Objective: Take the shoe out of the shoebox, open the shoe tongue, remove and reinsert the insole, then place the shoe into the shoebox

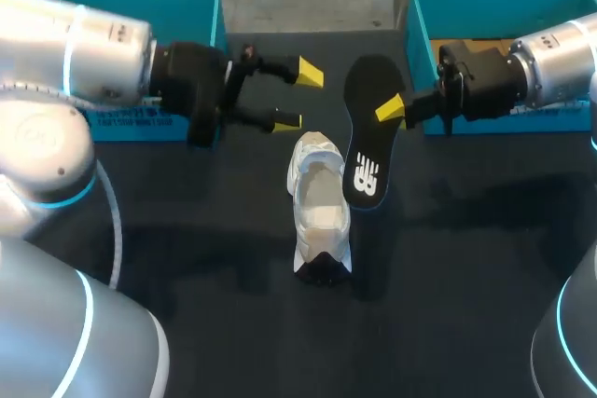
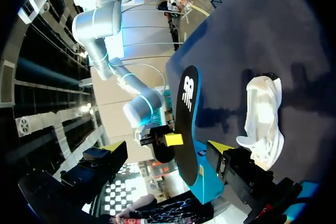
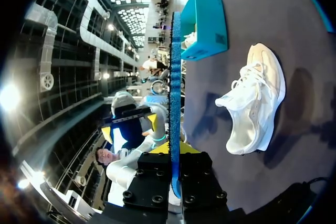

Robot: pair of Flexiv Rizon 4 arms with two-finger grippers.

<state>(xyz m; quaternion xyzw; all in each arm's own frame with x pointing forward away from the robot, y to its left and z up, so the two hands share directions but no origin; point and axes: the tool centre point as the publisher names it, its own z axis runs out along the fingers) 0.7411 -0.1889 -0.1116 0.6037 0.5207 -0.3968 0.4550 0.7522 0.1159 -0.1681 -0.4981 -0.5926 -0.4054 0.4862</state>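
Far fingertip of the right gripper (image 1: 383,111) — behind the insole (image 1: 369,142) (head view)

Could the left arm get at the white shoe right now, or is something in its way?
Probably yes. The left gripper is open and empty, well above the white shoe and to its left, with nothing between them. The insole, held in the right gripper, is on the shoe's other side, out of the path.

just a table (image 1: 196,267) here, really. dark matte top, close to black with a faint blue tint, filling the head view from 9 o'clock round through 6 to 3. its far edge runs straight across up at 12. the light on it is soft, with blurry darker shadows near the centre and out toward 3 o'clock.
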